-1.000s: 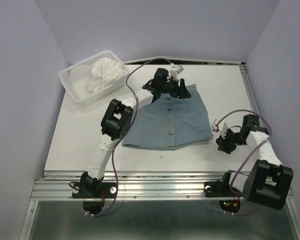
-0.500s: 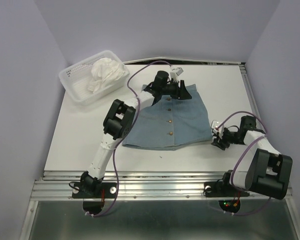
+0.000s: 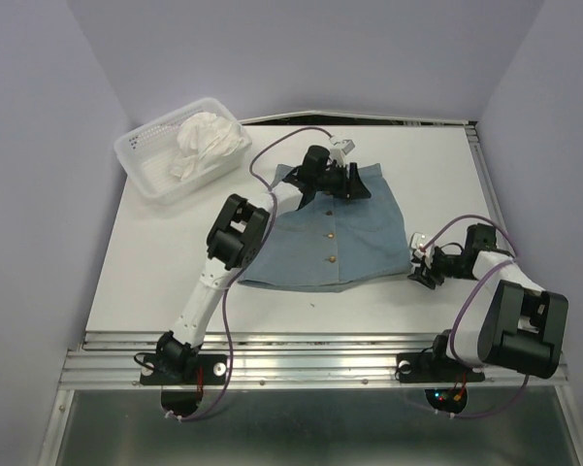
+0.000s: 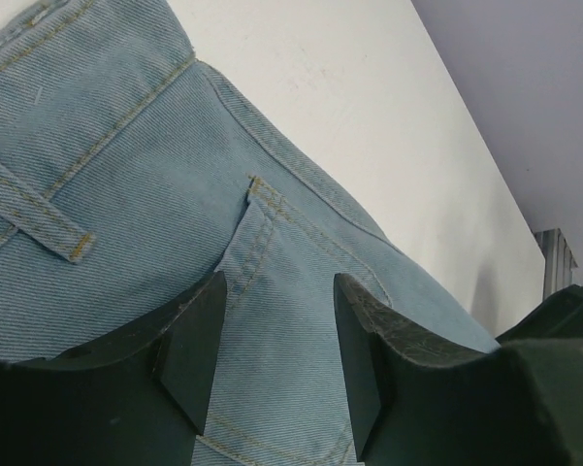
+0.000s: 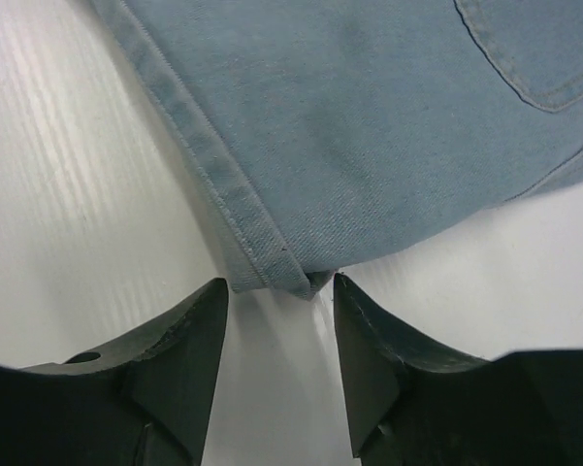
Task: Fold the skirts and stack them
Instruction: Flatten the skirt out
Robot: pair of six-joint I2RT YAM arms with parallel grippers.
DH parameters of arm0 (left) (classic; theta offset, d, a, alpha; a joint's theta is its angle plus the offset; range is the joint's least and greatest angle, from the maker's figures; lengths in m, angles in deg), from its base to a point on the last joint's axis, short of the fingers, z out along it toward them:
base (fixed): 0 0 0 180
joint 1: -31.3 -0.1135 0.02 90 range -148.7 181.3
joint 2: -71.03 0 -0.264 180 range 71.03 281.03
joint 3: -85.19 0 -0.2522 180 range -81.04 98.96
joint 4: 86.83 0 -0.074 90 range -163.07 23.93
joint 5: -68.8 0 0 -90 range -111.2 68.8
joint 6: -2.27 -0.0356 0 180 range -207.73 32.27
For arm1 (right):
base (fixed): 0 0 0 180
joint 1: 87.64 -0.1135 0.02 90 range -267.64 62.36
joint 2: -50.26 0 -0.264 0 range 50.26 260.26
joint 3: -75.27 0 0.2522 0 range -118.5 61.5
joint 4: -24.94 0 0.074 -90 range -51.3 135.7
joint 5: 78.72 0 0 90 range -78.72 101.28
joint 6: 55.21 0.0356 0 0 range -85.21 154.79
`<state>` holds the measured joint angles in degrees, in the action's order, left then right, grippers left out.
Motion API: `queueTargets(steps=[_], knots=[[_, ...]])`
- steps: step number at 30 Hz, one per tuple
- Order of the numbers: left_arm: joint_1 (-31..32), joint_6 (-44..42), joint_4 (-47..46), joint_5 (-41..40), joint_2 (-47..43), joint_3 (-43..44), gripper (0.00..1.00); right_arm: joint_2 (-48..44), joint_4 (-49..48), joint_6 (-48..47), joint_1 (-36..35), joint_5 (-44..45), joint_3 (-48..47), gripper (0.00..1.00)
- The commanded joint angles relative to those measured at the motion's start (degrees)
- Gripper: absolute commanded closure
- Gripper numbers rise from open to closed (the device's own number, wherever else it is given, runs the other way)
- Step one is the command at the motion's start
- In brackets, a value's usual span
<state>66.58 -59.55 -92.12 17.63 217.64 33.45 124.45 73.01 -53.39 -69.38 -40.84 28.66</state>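
While blue skirt (image 3: 335, 233) lies flat at table (image 3: 145, 272) centre, white skirt (image 3: 209, 141) sits bunched in basket (image 3: 145, 165), far-left corner. L gripper (image 4: 276, 291) part open over waistband end, holding nothing. R gripper (image 5: 279, 291) part open, straddling near-right hem corner, not pinched. Denim prob soft, floppy, light: grab corners.

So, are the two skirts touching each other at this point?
Apart. The top view shows the white skirt bunched in the basket and the blue skirt flat on the table, with bare surface between them.
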Motion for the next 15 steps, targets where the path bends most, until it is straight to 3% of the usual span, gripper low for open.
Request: queueTargets(steps=[1, 5, 8, 10, 11, 15], knots=[[0.75, 0.55, -2.92, 0.28, -1.32, 1.87, 0.42, 1.74, -7.14, 5.12, -0.51, -1.5, -0.47, 0.46], [1.01, 0.56, -3.1, 0.46, -1.41, 1.52, 0.42, 3.68, -8.37, 6.35, -0.51, -1.41, -1.88, 0.51], [1.1, 0.47, -3.1, -0.07, -1.32, 1.26, 0.42, 4.2, -8.64, 6.8, -0.51, -1.93, -2.75, 0.62], [1.1, 0.64, -2.93, -1.03, -1.24, 0.9, 0.43, 4.2, -5.75, 6.97, -0.51, -3.42, -4.15, 0.91], [1.1, 0.47, -2.49, -1.73, -0.97, 0.99, 0.45, 3.68, -4.7, 7.49, -0.51, -4.21, -5.55, 0.99], [0.92, -1.28, 3.12, -8.84, -0.62, 1.25, 0.55, 0.96, 1.79, 9.69, -0.51, -3.96, -10.04, 0.99]])
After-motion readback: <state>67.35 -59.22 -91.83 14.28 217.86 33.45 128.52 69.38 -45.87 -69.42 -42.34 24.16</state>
